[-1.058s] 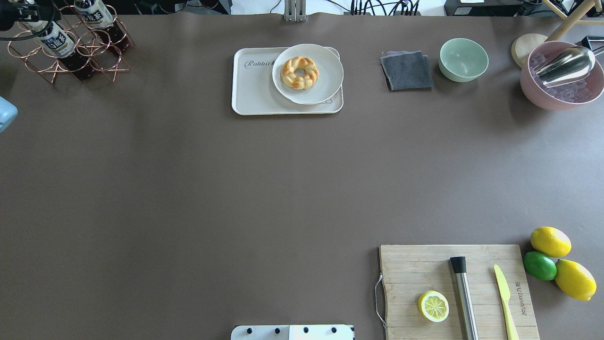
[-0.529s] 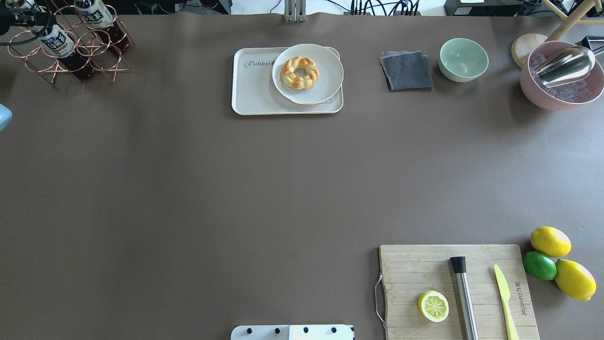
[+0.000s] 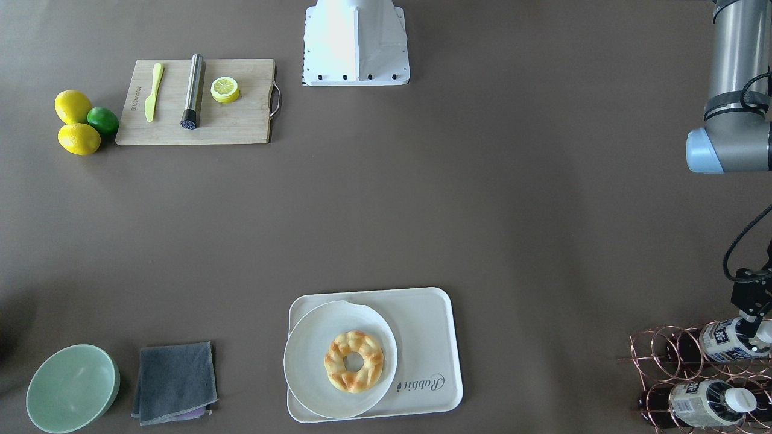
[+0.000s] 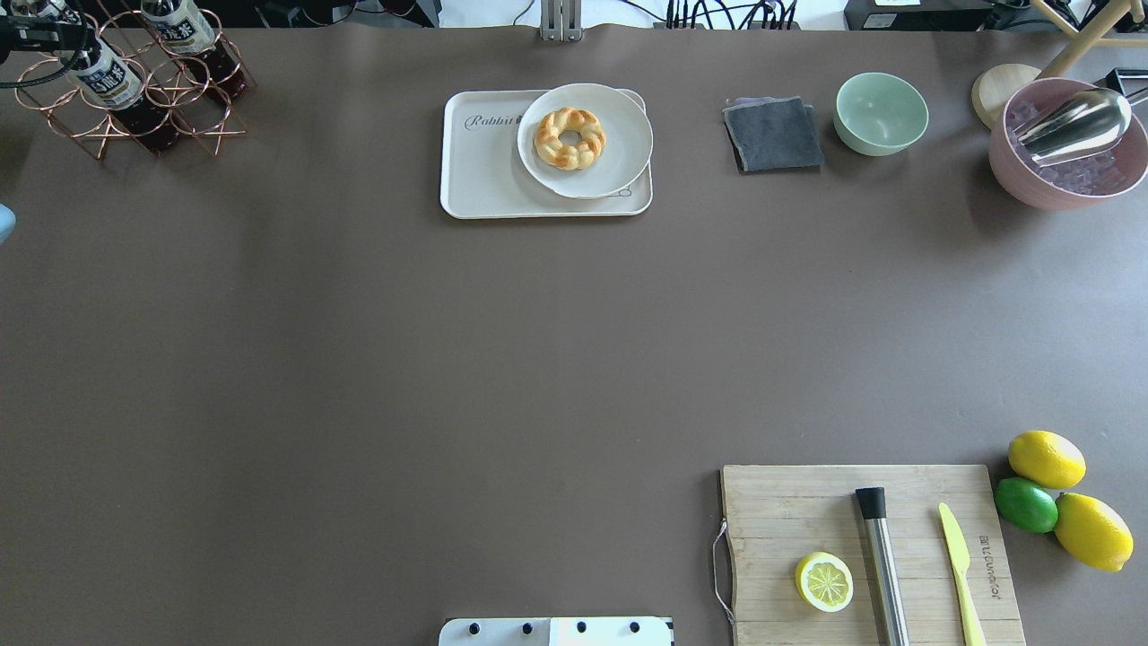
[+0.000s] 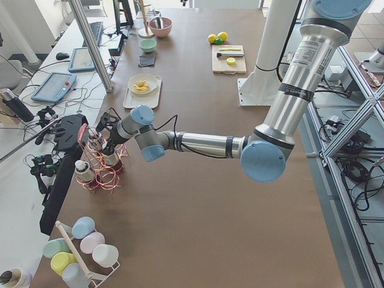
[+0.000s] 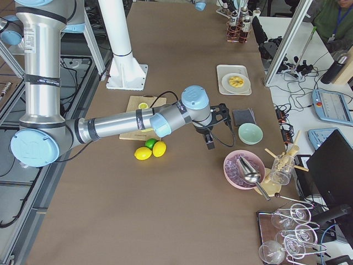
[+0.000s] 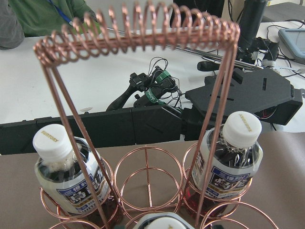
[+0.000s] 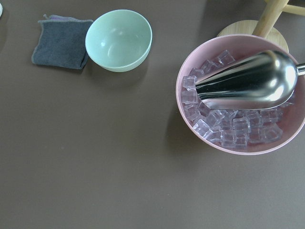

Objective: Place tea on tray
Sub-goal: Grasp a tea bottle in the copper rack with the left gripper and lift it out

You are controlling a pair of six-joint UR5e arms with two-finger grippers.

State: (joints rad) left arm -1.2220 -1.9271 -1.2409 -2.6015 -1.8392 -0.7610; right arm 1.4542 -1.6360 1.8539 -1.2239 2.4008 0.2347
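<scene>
Left gripper [image 3: 749, 318] is at the tea's cap end; the fingers are spread, but can't tell if they are closing or already pinching it. Tea [image 4: 106, 79] lies in the rack [image 4: 67, 121] at the table's 10 o'clock in the overhead view, 2nd bottle [image 4: 186, 34] alongside. Tray [image 4: 484, 175] is at 12 o'clock, well apart, carrying plate [image 4: 619, 135] and donut [image 4: 569, 137]. Right gripper [image 6: 209, 141] hangs near bowl [image 6: 250, 132]; fingers are fully open.
</scene>
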